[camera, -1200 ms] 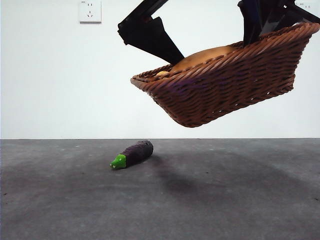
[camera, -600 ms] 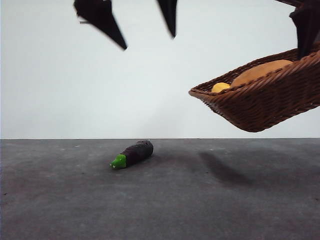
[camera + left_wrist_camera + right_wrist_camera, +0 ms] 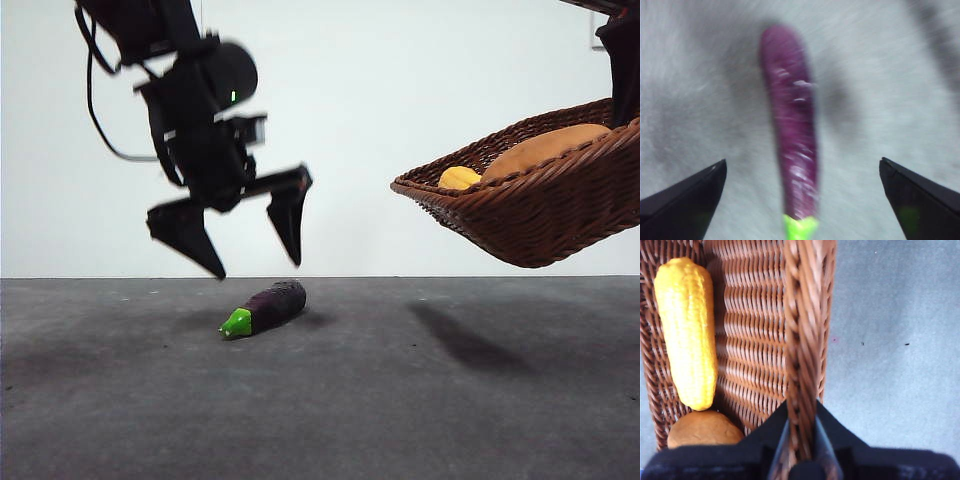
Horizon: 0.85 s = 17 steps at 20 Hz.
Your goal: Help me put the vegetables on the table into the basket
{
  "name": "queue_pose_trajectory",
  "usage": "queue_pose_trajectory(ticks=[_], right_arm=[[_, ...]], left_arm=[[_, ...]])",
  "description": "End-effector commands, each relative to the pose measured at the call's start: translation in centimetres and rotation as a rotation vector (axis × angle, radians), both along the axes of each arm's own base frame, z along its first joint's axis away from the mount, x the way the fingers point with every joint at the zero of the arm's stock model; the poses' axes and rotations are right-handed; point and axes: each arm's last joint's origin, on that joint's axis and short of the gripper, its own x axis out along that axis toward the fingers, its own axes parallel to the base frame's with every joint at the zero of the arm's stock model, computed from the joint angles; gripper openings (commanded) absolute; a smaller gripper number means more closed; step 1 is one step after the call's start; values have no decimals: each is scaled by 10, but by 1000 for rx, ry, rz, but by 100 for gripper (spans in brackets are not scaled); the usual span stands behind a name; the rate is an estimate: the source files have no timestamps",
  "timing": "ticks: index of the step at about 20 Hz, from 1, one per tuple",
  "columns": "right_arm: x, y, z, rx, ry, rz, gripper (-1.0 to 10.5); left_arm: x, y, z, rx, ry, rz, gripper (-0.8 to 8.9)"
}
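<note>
Since the earlier frame, the left gripper (image 3: pixel 250 262) has dropped from high overhead to hover just above the dark purple elongated eggplant with a green stem (image 3: pixel 265 307), jaws spread wide and empty, straddling it in the wrist view (image 3: pixel 792 130). That vegetable lies alone on the dark grey speckled surface (image 3: pixel 420 400), well apart from the basket. Closing off-centre could roll it away. The right gripper (image 3: pixel 801 450), jaws clamped on the braided rim, holds the reddish-brown woven wicker basket (image 3: pixel 540 215) tilted in the air; the yellow ridged oblong (image 3: pixel 686 330) and orange-brown potato-like lump (image 3: pixel 702 430) inside could slide out.
</note>
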Motion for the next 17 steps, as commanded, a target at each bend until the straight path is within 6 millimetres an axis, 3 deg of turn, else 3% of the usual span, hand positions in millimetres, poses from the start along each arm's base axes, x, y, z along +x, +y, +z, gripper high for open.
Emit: queue_pose_trajectory(ticks=[1, 7, 10, 17], right_arm=[[1, 0, -2, 7, -1, 9, -16], [1, 0, -2, 6, 3, 10, -16], [1, 0, -2, 6, 2, 12, -16], [1, 0, -2, 6, 0, 12, -16]], left_arm=[[13, -5, -8, 23, -5, -48, 539], [37, -18, -17, 28, 2, -40, 530], [38, -19, -24, 36, 23, -38, 461], [35, -23, -27, 69, 33, -30, 429]])
